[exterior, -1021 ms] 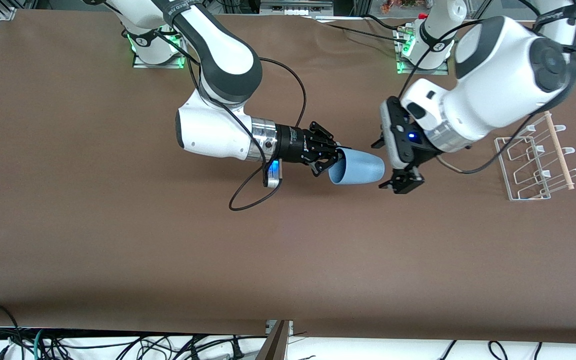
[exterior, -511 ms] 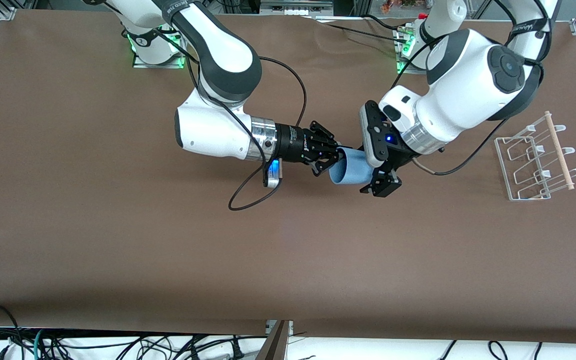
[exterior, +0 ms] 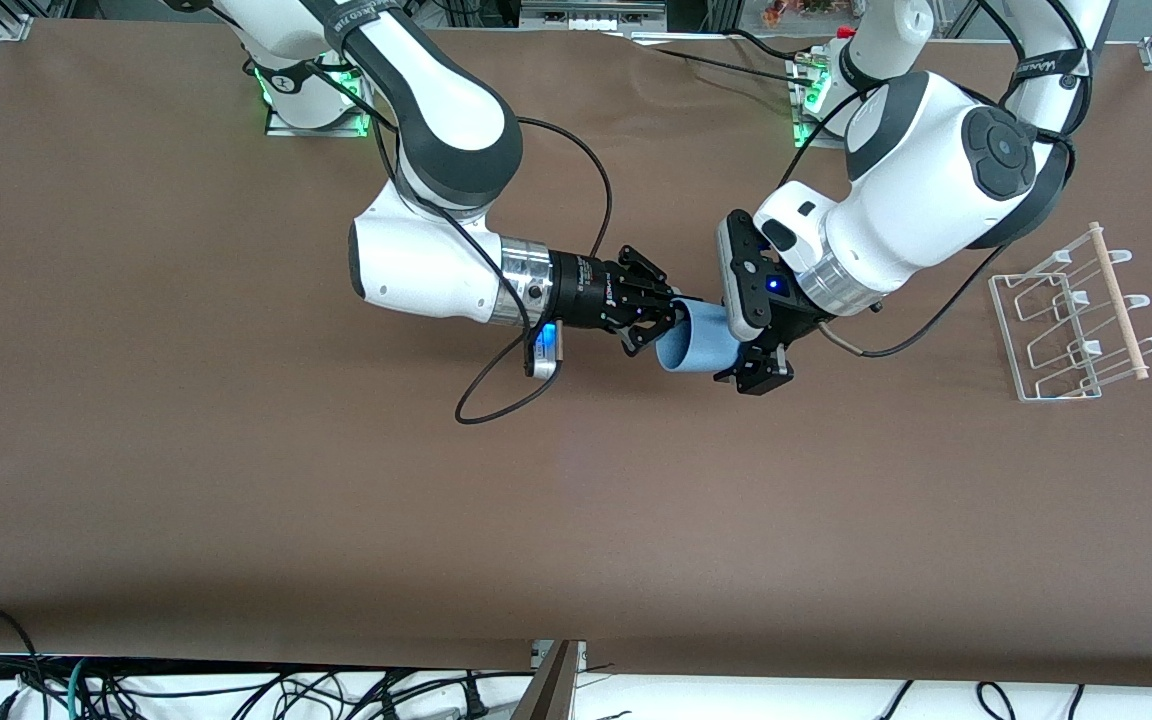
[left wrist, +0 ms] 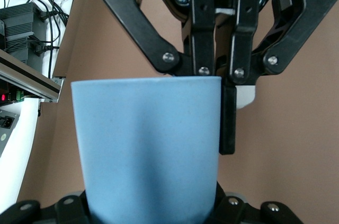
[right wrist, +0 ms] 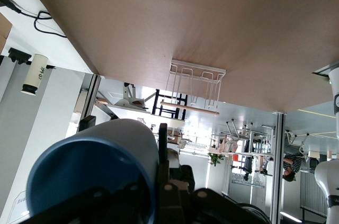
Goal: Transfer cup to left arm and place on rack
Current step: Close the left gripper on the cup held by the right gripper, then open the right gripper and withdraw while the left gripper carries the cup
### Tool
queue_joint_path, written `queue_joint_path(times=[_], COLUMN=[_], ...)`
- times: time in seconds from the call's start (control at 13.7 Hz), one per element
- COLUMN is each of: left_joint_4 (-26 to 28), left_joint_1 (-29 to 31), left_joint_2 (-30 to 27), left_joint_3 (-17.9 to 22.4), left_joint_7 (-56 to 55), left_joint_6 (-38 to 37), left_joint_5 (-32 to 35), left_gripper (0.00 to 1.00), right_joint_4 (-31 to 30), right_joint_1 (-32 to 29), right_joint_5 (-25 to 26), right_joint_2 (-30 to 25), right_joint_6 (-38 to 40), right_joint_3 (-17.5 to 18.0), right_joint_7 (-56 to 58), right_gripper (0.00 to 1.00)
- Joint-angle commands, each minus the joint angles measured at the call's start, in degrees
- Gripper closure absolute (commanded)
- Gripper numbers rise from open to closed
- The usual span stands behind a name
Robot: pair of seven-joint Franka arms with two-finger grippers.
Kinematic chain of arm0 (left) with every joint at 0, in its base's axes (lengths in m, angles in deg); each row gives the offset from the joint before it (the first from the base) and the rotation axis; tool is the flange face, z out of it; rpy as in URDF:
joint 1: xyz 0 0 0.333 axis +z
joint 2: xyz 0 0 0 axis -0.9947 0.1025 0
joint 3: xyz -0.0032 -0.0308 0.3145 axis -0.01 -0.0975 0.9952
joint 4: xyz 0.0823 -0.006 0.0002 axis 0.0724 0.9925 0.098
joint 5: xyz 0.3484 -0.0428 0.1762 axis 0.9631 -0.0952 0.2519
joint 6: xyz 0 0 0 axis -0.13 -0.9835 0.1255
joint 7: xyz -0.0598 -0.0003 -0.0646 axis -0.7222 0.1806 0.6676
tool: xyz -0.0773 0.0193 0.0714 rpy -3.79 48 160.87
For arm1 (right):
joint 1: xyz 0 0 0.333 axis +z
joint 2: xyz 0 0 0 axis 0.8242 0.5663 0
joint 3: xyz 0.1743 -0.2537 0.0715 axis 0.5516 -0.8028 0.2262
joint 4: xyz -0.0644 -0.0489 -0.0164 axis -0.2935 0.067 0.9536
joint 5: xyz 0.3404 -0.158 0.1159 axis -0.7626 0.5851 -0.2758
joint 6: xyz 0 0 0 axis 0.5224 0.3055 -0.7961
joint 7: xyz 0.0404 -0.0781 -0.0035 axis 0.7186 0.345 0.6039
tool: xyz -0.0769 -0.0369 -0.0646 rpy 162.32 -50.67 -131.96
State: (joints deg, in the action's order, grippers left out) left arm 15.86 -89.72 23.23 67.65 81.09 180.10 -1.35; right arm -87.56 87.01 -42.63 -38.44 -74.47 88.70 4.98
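The light-blue cup (exterior: 701, 345) hangs on its side over the middle of the table, held between both arms. My right gripper (exterior: 674, 318) is shut on its rim, one finger (left wrist: 226, 121) outside the wall and the other inside. Reaching from the left arm's end, my left gripper (exterior: 748, 362) is shut on the cup's base end. In the left wrist view the cup (left wrist: 145, 144) fills the space between that gripper's own fingers (left wrist: 233, 207). The right wrist view shows the cup's open mouth (right wrist: 90, 171). The white wire rack (exterior: 1071, 320) with its wooden rod stands toward the left arm's end.
A brown cover (exterior: 236, 480) lies over the whole table. The right arm's black cable (exterior: 496, 400) loops down near the tabletop. The rack (right wrist: 193, 83) also shows in the right wrist view, near the table edge. Both arm bases sit along the table's back edge.
The left arm moved down a little beside the cup, and its fingers closed round the cup's base end. The right arm has stayed in place, holding the rim.
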Motion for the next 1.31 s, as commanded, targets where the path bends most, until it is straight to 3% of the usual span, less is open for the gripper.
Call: queue_joint_path(times=[0.0,0.07,0.29,0.44,0.58,0.73,0.88,1.02,1.24], left_joint_4=[-0.1,-0.1,-0.4,-2.8,-4.0,-4.0,-3.9,-3.4,-2.8], left_joint_1=[-0.4,-0.2,0.5,1.6,2.2,2.4,4.5,6.1,8.1], left_joint_2=[0.0,0.0,-0.4,-0.5,-0.9,-1.9,-1.8,-1.7,-1.5], left_joint_3=[-0.4,-0.4,-0.1,1.3,5.1,10.8,13.6,13.7,14.2], left_joint_7=[-0.9,-0.8,-0.6,-0.4,1.0,1.4,1.4,1.1,0.0], left_joint_6=[0.4,0.3,-0.5,-5.4,-9.5,-14.6,-17.6,-19.6,-22.6], left_joint_5=[1.1,1.1,1.1,1.2,1.2,2.8,9.9,22.3,40.3], left_gripper=[1.0,1.0,1.0,1.0,1.0,1.0,1.0,1.0,1.0], right_joint_4=[2.5,2.6,4.1,4.1,4.1,4.0,2.7,-3.6,-12.6], right_joint_1=[-0.3,-0.5,-2.5,-6.3,-10.1,-12.3,-12.7,-12.9,-12.8], right_joint_5=[-0.7,-0.6,2.8,3.8,4.4,10.9,16.7,20.1,24.1], right_joint_2=[0.7,0.4,-0.4,-1.9,-3.1,-5.9,-9.8,-15.9,-24.7], right_joint_6=[0.2,0.4,4.1,8.4,16.1,22.6,28.1,32.5,40.2], right_joint_3=[0.2,-0.3,-1.1,-0.8,-1.1,-1.9,-4.0,-6.7,-15.9], right_joint_7=[0.0,0.0,-0.4,-0.2,0.3,2.6,5.3,9.9,24.3], right_gripper=[0.13,0.01,0.01,0.01,0.01,0.01,0.01,0.01,0.01])
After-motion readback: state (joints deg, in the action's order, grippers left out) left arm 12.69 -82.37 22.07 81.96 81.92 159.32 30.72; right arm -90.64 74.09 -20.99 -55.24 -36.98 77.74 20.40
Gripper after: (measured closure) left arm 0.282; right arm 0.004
